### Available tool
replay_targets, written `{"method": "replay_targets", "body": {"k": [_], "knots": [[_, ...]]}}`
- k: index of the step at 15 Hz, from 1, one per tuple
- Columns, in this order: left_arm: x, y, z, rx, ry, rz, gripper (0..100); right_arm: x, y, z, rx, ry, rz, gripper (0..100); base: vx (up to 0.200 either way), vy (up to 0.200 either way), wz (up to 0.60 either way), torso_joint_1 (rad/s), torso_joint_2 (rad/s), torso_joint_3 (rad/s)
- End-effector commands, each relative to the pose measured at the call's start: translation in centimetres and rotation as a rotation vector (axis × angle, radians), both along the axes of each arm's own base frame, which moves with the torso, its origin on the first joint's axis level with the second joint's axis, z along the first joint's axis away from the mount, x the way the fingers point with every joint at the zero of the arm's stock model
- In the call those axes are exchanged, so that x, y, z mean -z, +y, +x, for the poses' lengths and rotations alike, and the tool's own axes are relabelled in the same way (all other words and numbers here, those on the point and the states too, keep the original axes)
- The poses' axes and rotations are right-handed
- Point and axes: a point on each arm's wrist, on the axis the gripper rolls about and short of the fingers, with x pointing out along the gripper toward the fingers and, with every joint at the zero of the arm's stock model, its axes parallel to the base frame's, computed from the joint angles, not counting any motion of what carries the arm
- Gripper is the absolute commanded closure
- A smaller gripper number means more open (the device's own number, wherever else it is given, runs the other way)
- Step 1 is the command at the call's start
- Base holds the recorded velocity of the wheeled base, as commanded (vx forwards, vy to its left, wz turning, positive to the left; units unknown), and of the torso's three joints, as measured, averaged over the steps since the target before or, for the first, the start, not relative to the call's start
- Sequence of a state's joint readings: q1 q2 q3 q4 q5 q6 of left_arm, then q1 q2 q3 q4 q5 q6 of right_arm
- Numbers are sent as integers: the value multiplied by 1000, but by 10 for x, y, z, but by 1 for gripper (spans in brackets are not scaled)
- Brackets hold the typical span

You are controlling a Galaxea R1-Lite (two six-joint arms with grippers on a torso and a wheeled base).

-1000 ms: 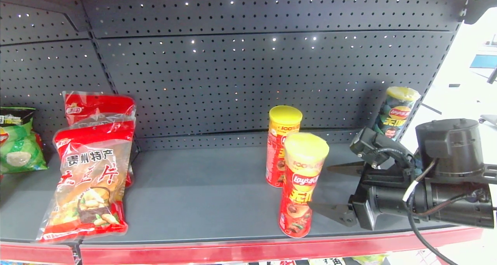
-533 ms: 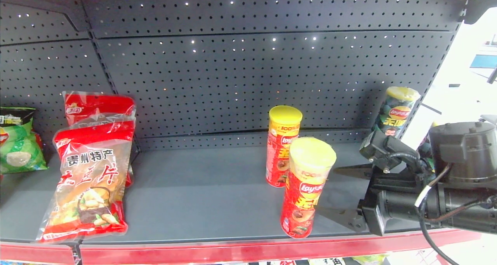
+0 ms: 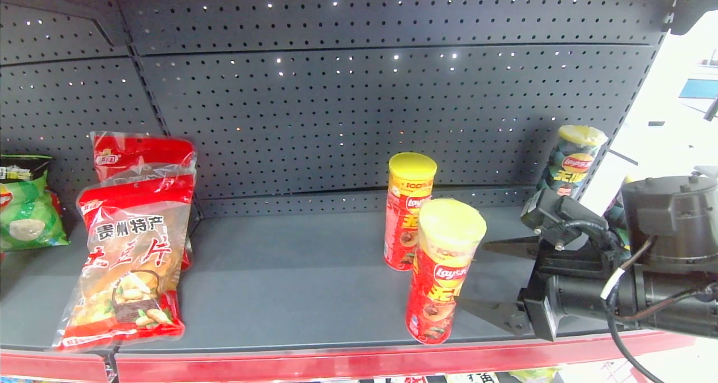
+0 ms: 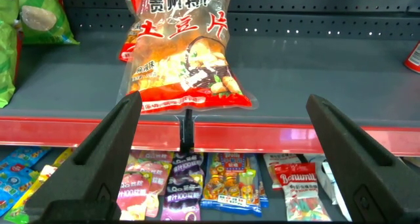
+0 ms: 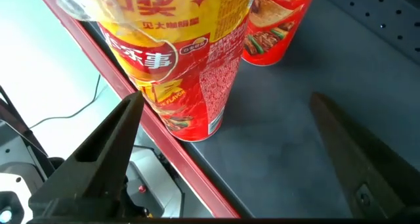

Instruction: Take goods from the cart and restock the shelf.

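Head view puts your right gripper (image 3: pixel 474 275) just right of the front chips can (image 3: pixel 443 271), its fingers (image 3: pixel 488 311) spread wide and holding nothing. That can stands tilted at the shelf (image 3: pixel 291 282) front edge, ahead of a second can (image 3: pixel 408 209). Your left gripper (image 4: pixel 223 100) gapes empty before the red snack bag (image 4: pixel 180 53).

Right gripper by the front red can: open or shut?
Open. The right gripper has its fingers spread wide apart beside the front red can, clamping nothing.
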State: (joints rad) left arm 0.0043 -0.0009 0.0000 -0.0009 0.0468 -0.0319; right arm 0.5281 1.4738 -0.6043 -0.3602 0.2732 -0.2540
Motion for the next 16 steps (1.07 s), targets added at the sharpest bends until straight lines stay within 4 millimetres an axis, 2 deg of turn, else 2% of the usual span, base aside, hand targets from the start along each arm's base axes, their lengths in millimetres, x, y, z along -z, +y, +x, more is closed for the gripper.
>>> {"method": "replay_targets", "body": {"k": [1, 16], "knots": [[0, 0, 0, 0, 0, 0, 0, 1, 1, 1, 1, 4, -2, 0, 0, 0, 0, 0, 0, 0], [0, 0, 0, -1, 0, 0, 0, 6, 8, 11, 2, 32, -8, 0, 0, 0, 0, 0, 0, 0]]}}
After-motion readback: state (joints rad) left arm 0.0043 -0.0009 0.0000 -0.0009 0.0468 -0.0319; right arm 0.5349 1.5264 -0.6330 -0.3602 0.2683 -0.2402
